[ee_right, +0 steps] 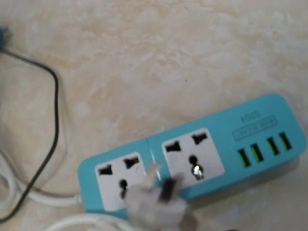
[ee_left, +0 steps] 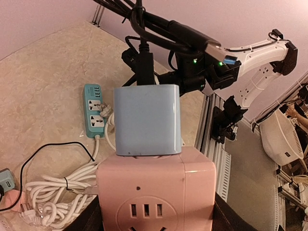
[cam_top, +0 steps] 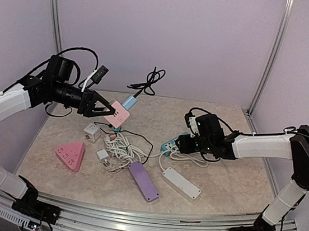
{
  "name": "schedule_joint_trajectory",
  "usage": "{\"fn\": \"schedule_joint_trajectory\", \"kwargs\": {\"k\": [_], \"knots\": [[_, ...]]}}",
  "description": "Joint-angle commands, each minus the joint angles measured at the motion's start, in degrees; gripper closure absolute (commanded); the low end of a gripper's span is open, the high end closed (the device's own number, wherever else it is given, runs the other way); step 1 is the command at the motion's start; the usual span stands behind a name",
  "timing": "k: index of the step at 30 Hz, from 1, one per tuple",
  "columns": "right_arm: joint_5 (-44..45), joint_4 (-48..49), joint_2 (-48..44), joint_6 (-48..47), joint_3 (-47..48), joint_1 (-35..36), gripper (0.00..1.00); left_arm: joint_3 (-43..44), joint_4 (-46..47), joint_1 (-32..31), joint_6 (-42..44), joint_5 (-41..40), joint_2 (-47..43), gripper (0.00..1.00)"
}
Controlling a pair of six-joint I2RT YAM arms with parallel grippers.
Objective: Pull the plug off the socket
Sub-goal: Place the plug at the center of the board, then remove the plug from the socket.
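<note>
The left hand (cam_top: 108,110) is raised above the table's (cam_top: 231,178) left side, closed partway on a pink cube socket (cam_top: 116,115) of smooth plastic. A boxy pale-blue charger (cam_top: 129,102) sits plugged into the cube's far face, and a looped black cable (cam_top: 147,82) rises from it.

Below on the marbled table lie a pink triangular socket (cam_top: 70,155), a small white cube (cam_top: 91,131), a tangled white cord (cam_top: 120,145), a purple strip (cam_top: 144,181) and a white strip (cam_top: 181,183).

Right of the cord lies the teal power strip (ee_right: 202,144), a rounded bar running roughly left to right, with its green USB ports at the right end. The white plug (ee_right: 153,202) lies blurred at the strip's near edge. Its prongs are bare, out of the holes, and point at the strip's face between the two outlets.

The right hand (cam_top: 185,144) hovers over this strip. It is a little over half open; I cannot tell whether it grips the plug.
</note>
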Motion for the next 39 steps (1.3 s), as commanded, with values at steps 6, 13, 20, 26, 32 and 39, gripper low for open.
{"fn": "schedule_joint_trajectory", "kwargs": {"k": [6,13,20,26,32,39], "knots": [[-3.7,4.8,-4.8,0.0,-3.2,-1.8,0.12,-1.0,3.0,-1.3,1.7,-1.2,-1.6,1.00],[-6.9,6.3,-14.0,0.6,-4.5,-2.5,0.03,-5.7,11.9,-1.9,-2.3,1.7,-3.9,1.00],[-24.9,15.5,-22.2,5.2,-4.0,-1.7,0.04,-6.2,27.3,-1.7,-12.9,13.8,-2.6,1.00],[-30.5,24.0,-24.4,8.2,-2.8,3.8,0.05,-4.4,30.1,-4.0,-12.9,13.0,-0.6,1.00],[-29.7,26.9,-20.0,9.1,0.1,9.2,0.09,-7.6,31.0,-6.5,-11.7,10.3,-0.5,1.00],[-28.7,31.2,-14.5,10.7,2.6,11.5,0.16,-8.7,28.8,-7.2,-9.5,8.9,-1.3,1.00]]}}
